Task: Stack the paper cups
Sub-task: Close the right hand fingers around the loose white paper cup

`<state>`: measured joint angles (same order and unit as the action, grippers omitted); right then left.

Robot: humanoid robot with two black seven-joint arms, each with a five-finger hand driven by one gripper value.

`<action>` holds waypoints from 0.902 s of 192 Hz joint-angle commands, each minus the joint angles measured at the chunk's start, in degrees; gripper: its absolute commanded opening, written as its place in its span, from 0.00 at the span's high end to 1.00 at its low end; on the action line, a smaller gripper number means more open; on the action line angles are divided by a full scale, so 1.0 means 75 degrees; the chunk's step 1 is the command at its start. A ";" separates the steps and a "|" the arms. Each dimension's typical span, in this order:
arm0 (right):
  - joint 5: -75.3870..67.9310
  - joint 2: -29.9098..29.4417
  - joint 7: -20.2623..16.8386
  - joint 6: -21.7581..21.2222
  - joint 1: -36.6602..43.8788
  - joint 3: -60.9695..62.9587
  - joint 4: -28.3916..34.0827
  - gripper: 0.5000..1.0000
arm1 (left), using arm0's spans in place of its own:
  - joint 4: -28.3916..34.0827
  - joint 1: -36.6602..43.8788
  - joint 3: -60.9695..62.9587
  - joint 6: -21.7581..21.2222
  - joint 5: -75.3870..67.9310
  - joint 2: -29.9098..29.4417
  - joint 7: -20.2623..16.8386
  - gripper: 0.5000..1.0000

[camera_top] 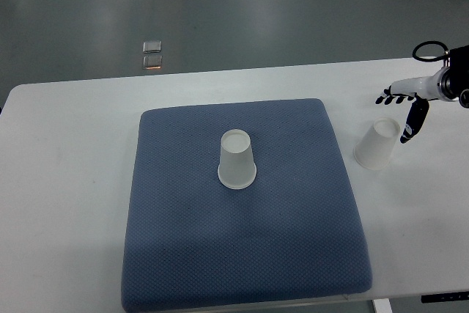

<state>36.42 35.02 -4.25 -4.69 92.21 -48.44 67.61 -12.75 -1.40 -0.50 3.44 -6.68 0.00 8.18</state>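
**Two cups, one hand, one pad**

Counting from the top view gives two paper cups, one blue pad and one robot hand on a white surface (66, 181).

Cup one (237, 160) stands upside down, base upward, near the middle of the blue pad (242, 254), a little toward 12 o'clock from the pad's centre. It is upright on its rim and nothing touches it.

Cup two (377, 144) is off the pad, on the bare surface at about 3 o'clock from the first cup and well apart from it. It is also inverted and appears to lean slightly, its base tipped toward 1 o'clock. It sits just beside the pad's right edge without touching it.

Only the right hand (407, 111) is in sight, its arm entering from the picture's right edge at about 2 o'clock of the scene. Its fingers are spread and relaxed, grasping nothing: several dark fingertips (386, 98) point toward 9 o'clock, and one dark digit hangs down toward 6 o'clock, ending just beside the second cup's upper right. Whether that digit touches the cup cannot be told.

Beyond the surface's far edge, at about 11 o'clock, two small square objects (152, 53) lie on the grey floor (293, 5), one directly behind the other.
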 commanded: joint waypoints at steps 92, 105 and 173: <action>0.0042 -0.0498 0.0004 0.0262 -0.0880 0.0424 -0.0612 0.15 | 0.0001 0.0000 -0.0004 -0.0002 0.0000 0.0000 0.0000 0.00; 0.0054 -0.0498 0.0004 0.0262 -0.0915 0.0424 -0.0612 0.16 | -0.0011 0.0000 -0.0004 -0.0002 0.0000 0.0000 0.0000 0.00; 0.0101 -0.0486 0.0004 0.0250 -0.1009 0.0435 -0.0623 0.32 | 0.0001 0.0000 -0.0004 -0.0002 0.0000 0.0000 0.0000 0.00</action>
<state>37.08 31.47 -4.22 -2.76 84.66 -45.18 62.93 -12.74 -1.40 -0.55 3.43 -6.68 0.00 8.18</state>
